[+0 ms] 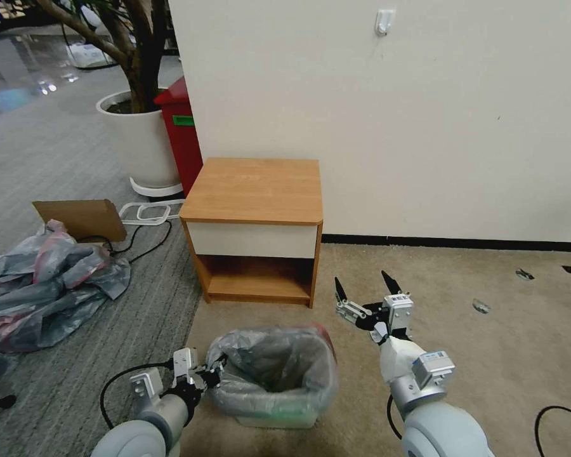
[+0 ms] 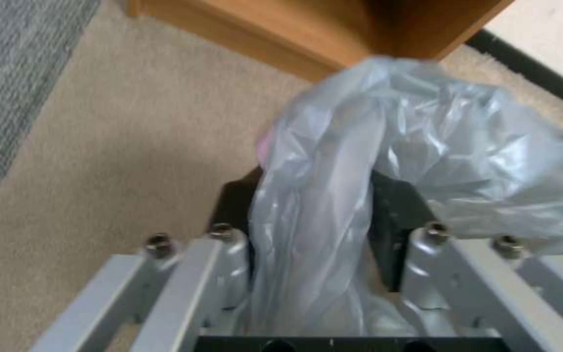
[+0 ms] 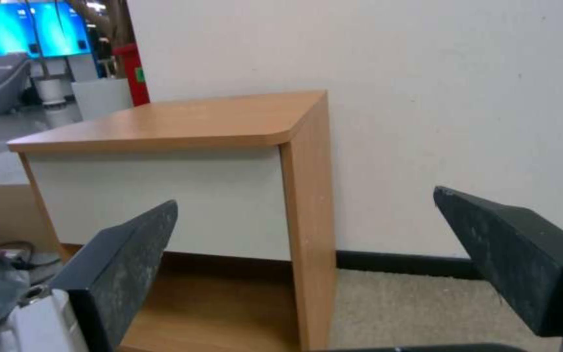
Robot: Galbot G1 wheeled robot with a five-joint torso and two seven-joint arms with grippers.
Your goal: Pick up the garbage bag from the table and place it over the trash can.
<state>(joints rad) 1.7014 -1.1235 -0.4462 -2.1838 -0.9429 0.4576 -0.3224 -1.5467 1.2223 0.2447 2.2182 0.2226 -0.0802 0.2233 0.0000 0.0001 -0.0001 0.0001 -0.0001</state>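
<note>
**Head view: bag lining the bin, left gripper releasing its rim**

Head view shows the garbage bag [image 1: 276,371] already draped into and over the trash can [image 1: 279,419], which stands on the floor just in front of the table [image 1: 254,190]. The film is thin, grey and wrinkled, with a trace of pink-red rim at the bin's far right corner. I judge it very light, limp and slippery; it should crease rather than hold a shape, and a hard tug could tear it or drag the light bin along. The sensible hold is the rim hem, pinched at the edge and stretched outward over the rolled lip.

At the bin's left side, the left gripper [image 1: 217,374] is opening to let go of a bunched fold of the bag; the left wrist view has the plastic [image 2: 334,205] running up between its fingers [image 2: 232,205]. The right gripper [image 1: 366,287] hangs to the right of the bin and nearer the table, fingers spread wide and grasping nothing.

Beige carpet lies under the bin, with ribbed grey carpet to its left carrying a heap of grey and pink plastic sheeting [image 1: 44,285]. Beyond the bin, the table's top is bare, against a white wall [image 1: 393,127].
</note>
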